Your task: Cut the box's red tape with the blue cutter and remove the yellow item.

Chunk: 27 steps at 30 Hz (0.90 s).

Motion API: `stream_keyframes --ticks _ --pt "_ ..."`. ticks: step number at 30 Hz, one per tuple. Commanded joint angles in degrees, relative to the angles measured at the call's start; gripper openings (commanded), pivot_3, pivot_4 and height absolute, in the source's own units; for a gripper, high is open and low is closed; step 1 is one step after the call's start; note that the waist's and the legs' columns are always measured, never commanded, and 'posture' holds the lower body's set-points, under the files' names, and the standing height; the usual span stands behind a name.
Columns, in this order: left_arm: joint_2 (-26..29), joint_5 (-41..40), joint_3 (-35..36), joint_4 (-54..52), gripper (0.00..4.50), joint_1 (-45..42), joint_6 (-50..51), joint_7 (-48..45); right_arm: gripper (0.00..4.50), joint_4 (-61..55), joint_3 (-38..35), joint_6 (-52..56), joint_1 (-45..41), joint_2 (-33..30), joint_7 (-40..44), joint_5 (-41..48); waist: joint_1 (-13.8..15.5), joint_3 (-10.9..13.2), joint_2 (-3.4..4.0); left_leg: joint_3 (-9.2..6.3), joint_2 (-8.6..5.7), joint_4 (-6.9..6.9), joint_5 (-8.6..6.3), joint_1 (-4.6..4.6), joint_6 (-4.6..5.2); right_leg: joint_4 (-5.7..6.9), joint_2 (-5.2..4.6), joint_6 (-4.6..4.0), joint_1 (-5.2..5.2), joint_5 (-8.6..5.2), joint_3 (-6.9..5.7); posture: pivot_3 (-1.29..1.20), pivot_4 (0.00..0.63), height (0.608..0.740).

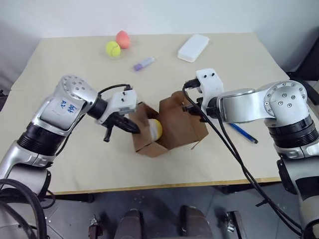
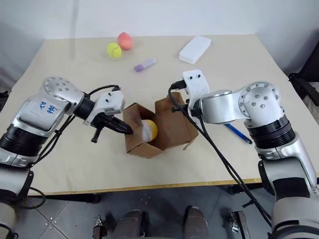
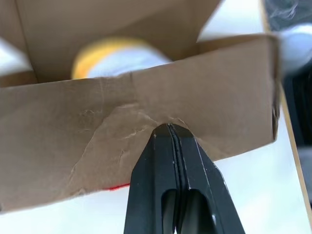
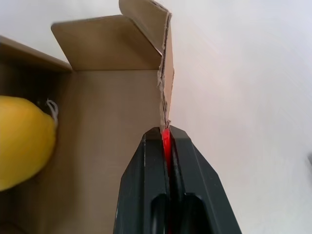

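Box (image 1: pixel 167 130) sits open at frame centre on the desk (image 1: pixel 75 169), yellow item (image 1: pixel 156 128) inside; right gripper (image 4: pixel 166 134) jaws pinch the red-taped flap, left gripper (image 3: pixel 170 129) jaws pressed together at the opposite flap; hold flaps apart, then reach in for the item.

Both my arms reached inward, angled downward; my left tool (image 3: pixel 169 127) was closed with fingertips pressed together, my right tool (image 4: pixel 165 130) clamped tight.
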Motion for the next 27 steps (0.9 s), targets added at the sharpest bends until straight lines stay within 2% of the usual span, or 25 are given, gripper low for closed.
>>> stream_keyframes --ticks 1,4,8,14,18,19,20,21,22,24,27 --pt "-0.71 1.68 -1.30 -2.42 0.00 3.21 1.86 0.34 0.05 -2.53 -1.81 -0.94 -0.78 -1.09 -0.24 2.59 0.35 0.06 -0.07 -0.01 0.00 0.05 -0.01 -0.06 0.01 0.00 0.00 0.00 0.00 0.00 0.00 0.00 0.150 0.740" --pt "-2.13 2.35 -0.17 -2.45 0.00 4.27 2.51 1.81 0.05 -2.16 -1.38 -1.43 0.69 -1.92 -0.54 2.59 0.93 0.25 -0.39 -0.02 0.00 0.20 -0.06 -0.25 0.08 -0.02 0.00 0.00 -0.07 0.00 -0.02 0.00 0.150 0.740" --pt "-7.42 3.08 1.36 1.73 0.00 4.03 1.42 6.80 0.05 -1.87 0.55 -1.05 3.46 -0.21 0.74 -0.35 1.32 0.25 -0.40 0.02 0.00 0.21 -0.12 -0.22 0.13 -0.03 0.00 0.01 -0.06 0.00 -0.03 0.00 0.150 0.740" --pt "-10.76 3.63 2.80 4.57 0.00 3.70 1.20 8.33 0.05 -2.25 -0.10 -0.87 7.44 3.39 4.14 -6.22 1.05 0.25 -0.39 0.06 0.03 0.20 -0.12 -0.21 0.13 0.00 0.01 0.00 -0.09 0.00 -0.03 0.00 0.150 0.740" --pt "-11.06 4.84 3.34 6.42 0.00 4.65 -0.35 9.86 0.05 -6.68 -0.12 -0.82 9.11 2.67 17.63 -23.71 1.06 0.25 -0.39 0.09 0.03 0.20 -0.12 -0.20 0.13 0.00 0.01 0.00 -0.09 0.00 -0.03 0.00 0.150 0.740" --pt "-11.22 5.17 3.64 7.04 0.00 4.72 -0.98 10.65 0.05 -7.03 -0.99 -0.41 10.02 2.47 20.17 -25.20 1.08 0.25 -0.39 0.10 0.03 0.20 -0.12 -0.20 0.13 0.00 0.01 0.00 -0.09 0.00 -0.03 0.00 0.150 0.740" --pt "-11.43 5.49 4.03 7.63 0.00 4.68 -1.01 11.71 0.46 -7.24 -2.27 -0.38 11.10 2.35 22.60 -26.43 1.11 0.25 -0.39 0.10 0.03 0.20 -0.12 -0.20 0.13 -0.01 0.01 0.00 -0.09 0.00 -0.03 0.00 0.150 0.740" --pt "-11.61 5.47 4.45 8.09 0.00 4.60 -0.11 12.33 0.62 -7.63 -3.17 -0.60 11.85 2.02 25.33 -28.53 1.16 0.25 -0.39 0.09 0.03 0.20 -0.12 -0.20 0.13 0.00 0.01 0.00 -0.09 0.00 -0.03 0.00 0.150 0.740" --pt "-11.59 5.48 4.77 8.25 0.18 4.68 0.00 12.53 0.96 -8.23 -3.80 -1.33 12.35 1.60 28.31 -31.51 1.17 0.25 -0.39 0.09 0.03 0.20 -0.12 -0.20 0.13 0.00 0.01 0.00 -0.08 0.00 -0.03 0.00 0.150 0.740" --pt "-11.77 5.41 5.90 8.40 0.61 4.84 -0.27 13.55 1.65 -9.52 -5.18 -3.49 13.12 0.69 34.91 -37.13 1.17 0.25 -0.39 0.11 0.03 0.21 -0.12 -0.20 0.13 -0.01 0.01 0.00 -0.08 0.00 -0.03 0.00 0.150 0.740" --pt "-11.61 4.56 7.83 9.02 1.51 4.51 0.49 14.35 2.72 -10.48 -6.83 -5.66 14.21 -1.23 44.10 -43.69 1.11 0.25 -0.39 0.12 0.03 0.21 -0.12 -0.20 0.12 -0.01 0.01 0.00 -0.08 0.00 -0.03 0.00 0.150 0.740"
